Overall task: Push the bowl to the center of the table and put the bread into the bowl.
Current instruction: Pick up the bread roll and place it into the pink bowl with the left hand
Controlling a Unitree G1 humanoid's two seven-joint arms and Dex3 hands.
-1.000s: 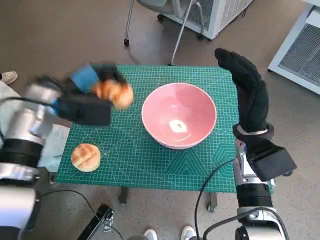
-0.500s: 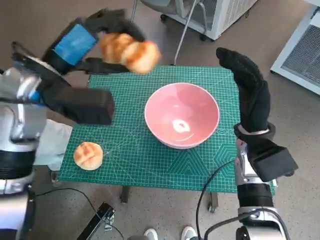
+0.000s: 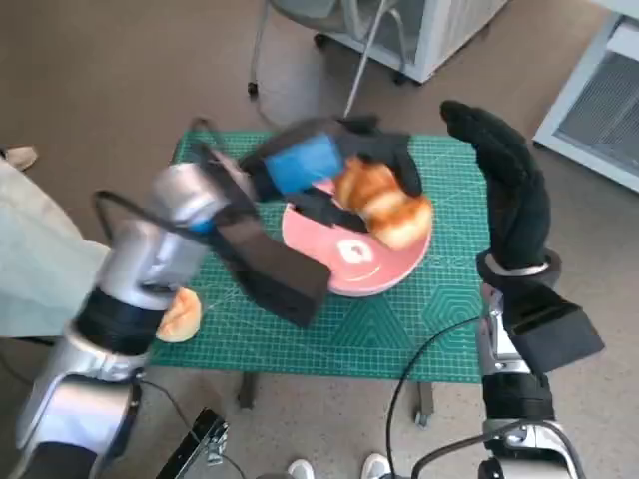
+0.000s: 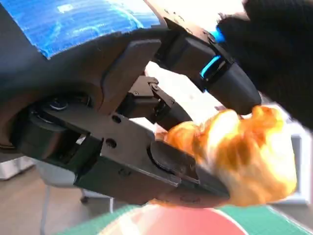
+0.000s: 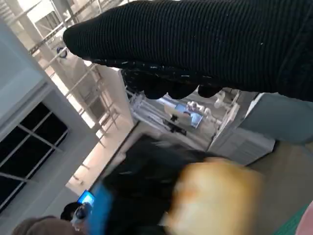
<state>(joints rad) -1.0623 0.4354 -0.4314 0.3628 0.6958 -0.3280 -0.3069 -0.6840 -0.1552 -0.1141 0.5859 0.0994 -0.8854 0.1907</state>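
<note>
Left robot hand (image 3: 339, 170) pinching bread (image 3: 384, 207) above pink bowl (image 3: 344, 264); right robot hand (image 3: 509, 190) spread, upright beside rim. Best lowered over bowl's middle before release.

No legible text or labels.

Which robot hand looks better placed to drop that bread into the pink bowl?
The left robot hand: it already holds the bread right above the bowl. The right robot hand is upright beside the bowl, holding nothing.
</note>
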